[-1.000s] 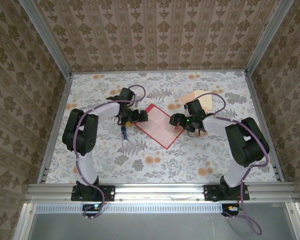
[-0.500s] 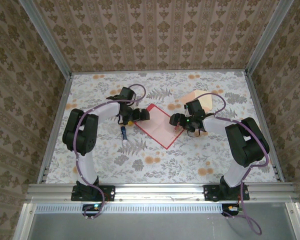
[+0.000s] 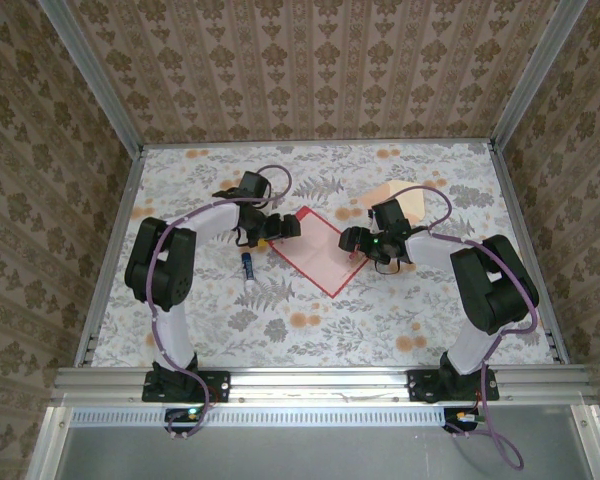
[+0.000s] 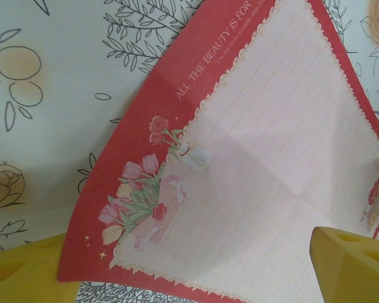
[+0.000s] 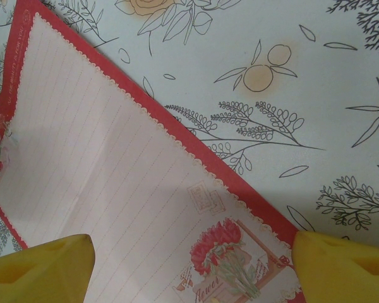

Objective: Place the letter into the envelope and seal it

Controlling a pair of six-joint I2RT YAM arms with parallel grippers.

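The letter (image 3: pixel 315 250), pale pink lined paper with a red border, lies flat as a diamond mid-table. Its tulip-printed corner (image 4: pixel 145 202) sits between the yellow fingers (image 4: pixel 25 274) of my left gripper (image 3: pixel 282 228), which hovers open over the letter's left corner. My right gripper (image 3: pixel 355 243) is open over the right corner; its yellow fingertips (image 5: pixel 344 265) straddle the red-flower print (image 5: pixel 224 252). Neither gripper holds anything. The peach envelope (image 3: pixel 408 200) lies behind the right gripper, partly hidden by the arm.
A small blue-and-white stick (image 3: pixel 248 265) lies on the floral tablecloth (image 3: pixel 310 330) just left of the letter, below the left wrist. Metal rails (image 3: pixel 110 250) and patterned walls bound the table on three sides.
The left gripper has shifted a little right and away, further over the letter's left corner. The right arm and the letter have stayed put.
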